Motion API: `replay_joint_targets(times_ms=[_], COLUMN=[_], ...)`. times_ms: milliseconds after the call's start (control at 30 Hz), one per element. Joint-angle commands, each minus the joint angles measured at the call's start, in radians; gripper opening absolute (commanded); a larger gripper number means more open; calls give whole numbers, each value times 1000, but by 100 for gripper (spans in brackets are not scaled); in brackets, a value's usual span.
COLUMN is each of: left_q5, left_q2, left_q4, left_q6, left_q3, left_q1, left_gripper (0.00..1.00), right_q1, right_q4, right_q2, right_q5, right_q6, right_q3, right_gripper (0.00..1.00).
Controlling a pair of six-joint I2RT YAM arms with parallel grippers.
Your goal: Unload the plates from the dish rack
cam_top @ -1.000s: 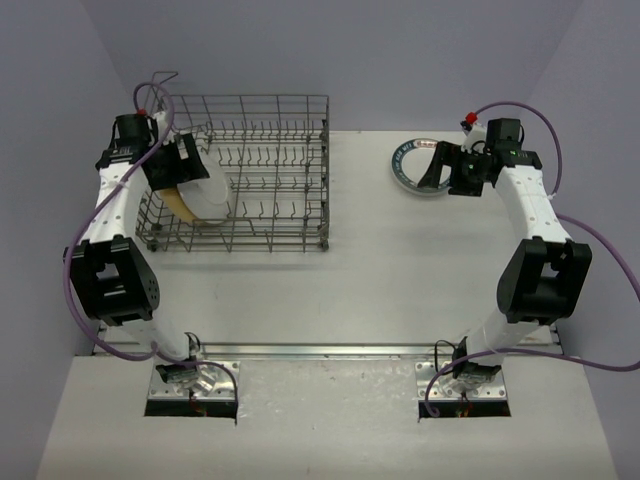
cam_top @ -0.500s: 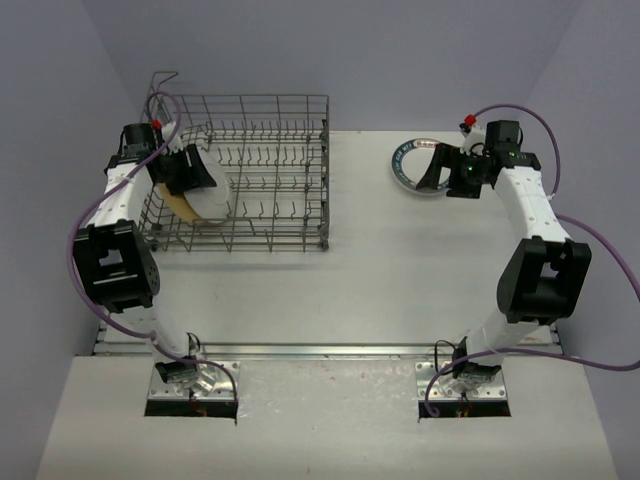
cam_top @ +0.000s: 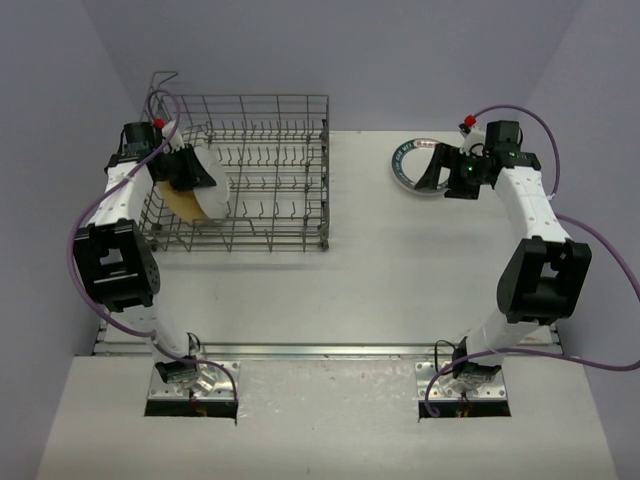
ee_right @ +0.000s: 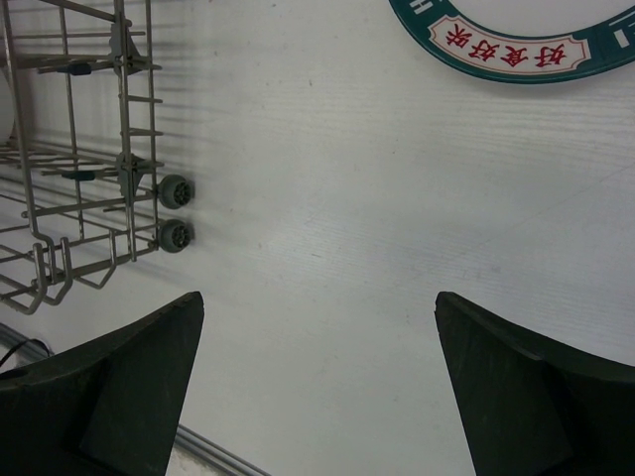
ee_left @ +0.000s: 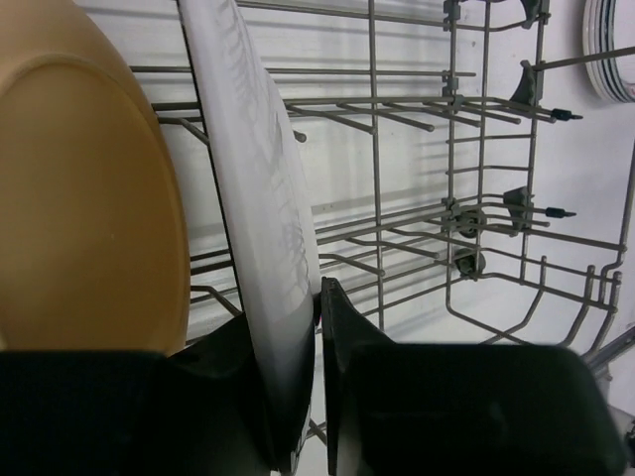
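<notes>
The grey wire dish rack (cam_top: 270,175) stands at the table's far left. Two plates stand upright in its left end: a white plate (ee_left: 260,198) and, to its left, a tan plate (ee_left: 89,198). My left gripper (ee_left: 303,337) has its two fingers pressed on either side of the white plate's rim, shut on it, inside the dish rack (ee_left: 476,198). From above the white plate (cam_top: 213,195) and tan plate (cam_top: 183,205) show beside the left gripper (cam_top: 193,170). A stack of teal-rimmed plates (cam_top: 412,165) lies flat at the far right, with my right gripper (cam_top: 438,172) open over its edge, holding nothing.
In the right wrist view the teal-rimmed plate (ee_right: 506,50) with a red-lettered rim lies at the top, the rack's wheeled corner (ee_right: 169,213) at left, and the right gripper (ee_right: 317,297) hangs over bare table. Purple walls close in the back and sides.
The left gripper moved down into the rack and closed on the white plate's rim. The right arm stayed by the plate stack, still open.
</notes>
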Motion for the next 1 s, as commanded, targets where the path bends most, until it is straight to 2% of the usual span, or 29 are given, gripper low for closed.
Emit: replay_joint_targets(times_ms=[0,33,300,400,467,533,600,767,833,967], left_q5=[53,56,152,175,158,85,-23,-304,-356,-470], left_q2=[-31,-33,-83,-137,-185,-254,-362,-665,-769,-884], left_q4=[6,-1,-41,-51,-78,-97,-93,36,42,22], left_q6=[-16,-19,-46,31,149,287,442,707,768,986], left_q3=[91,107,330,365,360,300,177,-158,-215,-324], left_q1=[2,2,2,-16,-59,-149,-238,-585,-670,-856], left_gripper=[5,0,0,0,0,0,0,0,0,0], right_q1=[0,0,-1,0,-1,-2,-4,-6,-7,-10], right_q4=[-4,-5,-13,-11,-10,-9,-2,12,30,47], right_q2=[-43,-48,-101,-134,-155,-181,-204,-271,-303,-347], right_q5=[-37,-40,-70,-100,-122,-160,-195,-332,-414,-665], right_q6=[16,18,42,71,89,107,129,173,165,167], right_q3=[28,28,20,5,-4,-28,-53,-137,-169,-203], right_gripper=[99,99,99,99,99,99,99,99,99,99])
